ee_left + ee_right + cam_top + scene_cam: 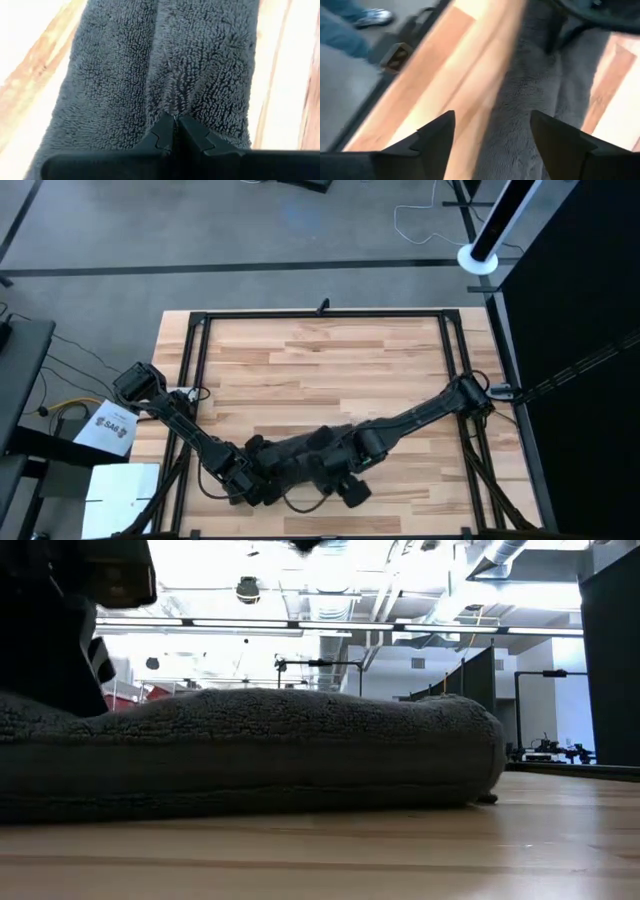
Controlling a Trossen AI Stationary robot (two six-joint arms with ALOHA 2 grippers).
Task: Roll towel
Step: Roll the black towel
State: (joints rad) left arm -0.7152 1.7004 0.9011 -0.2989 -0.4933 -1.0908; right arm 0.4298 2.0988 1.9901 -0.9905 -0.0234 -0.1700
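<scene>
Currently the towel point(300, 455) lies bunched at the table's near edge; left gripper point(175, 125) pinches its pile, right gripper point(492, 132) spread wide above it. Risk: with one pinch only, the roll may slacken and unfurl.

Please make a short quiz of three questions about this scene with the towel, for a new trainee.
1. True or false: the left tool is shut, pinching a fold of the towel.
2. The right tool is: A) open, B) shut on the towel.
3. What surface does the towel lie on?

Key: 1 true; 2 A; 3 the wooden table.
</scene>
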